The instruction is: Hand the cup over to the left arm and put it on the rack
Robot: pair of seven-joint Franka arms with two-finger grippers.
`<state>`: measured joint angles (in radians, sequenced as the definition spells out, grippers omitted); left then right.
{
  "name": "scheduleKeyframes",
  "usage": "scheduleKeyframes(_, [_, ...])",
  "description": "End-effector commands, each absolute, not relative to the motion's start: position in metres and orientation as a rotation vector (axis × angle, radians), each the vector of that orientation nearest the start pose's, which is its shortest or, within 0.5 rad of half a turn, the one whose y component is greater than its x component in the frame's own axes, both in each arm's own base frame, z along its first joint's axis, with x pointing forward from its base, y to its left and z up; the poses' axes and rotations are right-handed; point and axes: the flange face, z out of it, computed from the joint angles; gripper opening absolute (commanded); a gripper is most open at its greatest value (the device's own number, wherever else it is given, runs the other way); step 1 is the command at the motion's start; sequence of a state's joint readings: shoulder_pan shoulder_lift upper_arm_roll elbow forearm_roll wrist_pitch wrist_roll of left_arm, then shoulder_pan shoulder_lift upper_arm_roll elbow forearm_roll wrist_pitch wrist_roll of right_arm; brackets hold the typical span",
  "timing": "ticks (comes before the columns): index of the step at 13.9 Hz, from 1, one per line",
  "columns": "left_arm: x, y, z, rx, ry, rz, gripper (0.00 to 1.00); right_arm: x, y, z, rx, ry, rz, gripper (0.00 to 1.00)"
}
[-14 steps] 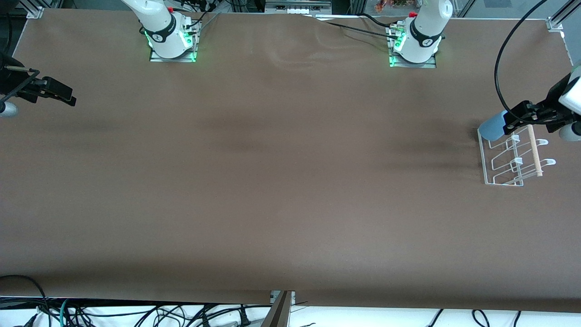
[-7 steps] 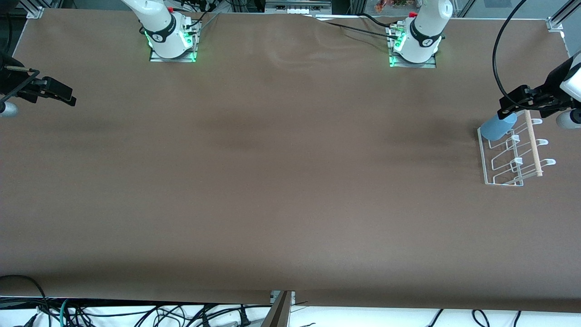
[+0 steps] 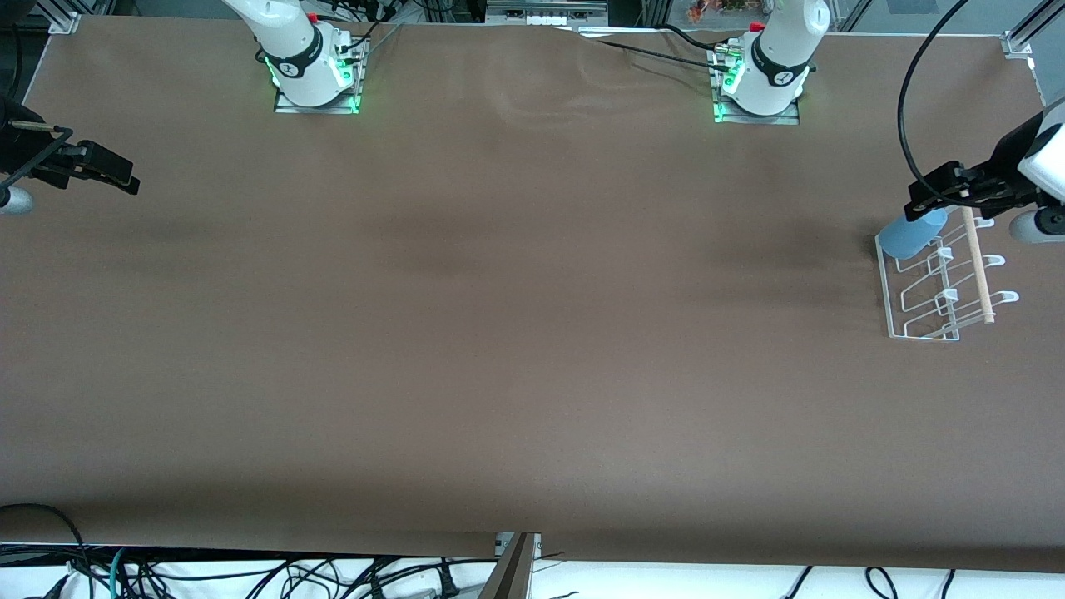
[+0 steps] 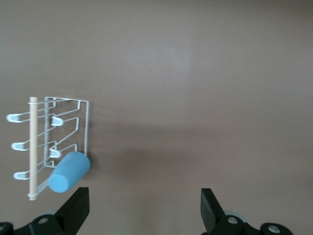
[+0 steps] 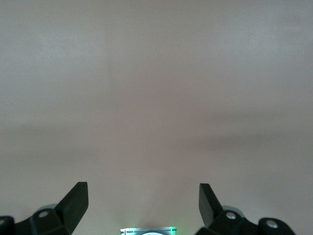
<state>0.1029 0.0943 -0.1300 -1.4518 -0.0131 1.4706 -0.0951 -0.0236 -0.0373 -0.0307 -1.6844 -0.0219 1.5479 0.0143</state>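
Since a second ago the left arm's black two-finger gripper (image 3: pixel 932 198) has stayed open by the small light-blue plastic tumbler (image 3: pixel 908 235) and shifted a little sideways; it now hangs over the table beside the rack's end, at about twelve o'clock from the rack. Its jaws stand wide apart and hold nothing, as the left wrist view confirms (image 4: pixel 145 208). The cup (image 4: pixel 69 172) lies tilted on the end slot of the white wire drying rack (image 3: pixel 936 320), the slot farthest from the front camera, its open mouth pointing toward the middle of the table, at roughly nine o'clock from the pale wooden rod (image 3: pixel 978 266).

At the table's other end, the right arm's black gripper (image 3: pixel 104 170) waits, fingers spread wide, empty, over bare brown table (image 3: pixel 499 333); its wrist view shows the table and the edge of an arm's base between the open fingers (image 5: pixel 143 205).

By the look of things the placing is done. Should the tumbler need resetting, it will likely be light, stiff and rather slippery, easily knocked off its prong. Best hold would be across the smooth side wall near mid-height, squeezing gently, since the taper could let it slide out.
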Motion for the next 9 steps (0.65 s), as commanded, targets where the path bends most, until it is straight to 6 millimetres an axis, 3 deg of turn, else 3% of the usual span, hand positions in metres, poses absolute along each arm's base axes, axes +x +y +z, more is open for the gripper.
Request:
scheduleKeyframes(1, [0.5789, -0.0146, 0.6258, -3.205, -0.123, 0.114, 1.0, 0.5378, -0.0325, 0.5946, -3.157, 0.089, 0.144, 1.0])
scheduleKeyframes(3, [0.5826, -0.0075, 0.6187, -3.2, -0.141, 0.132, 1.0, 0.5376, -0.0325, 0.5945, -3.156, 0.089, 0.146, 1.0])
scheduleKeyframes(9, [0.5835, -0.0168, 0.6159, -3.194, -0.11, 0.142, 1.0, 0.5378, -0.0325, 0.5946, -3.157, 0.089, 0.144, 1.0])
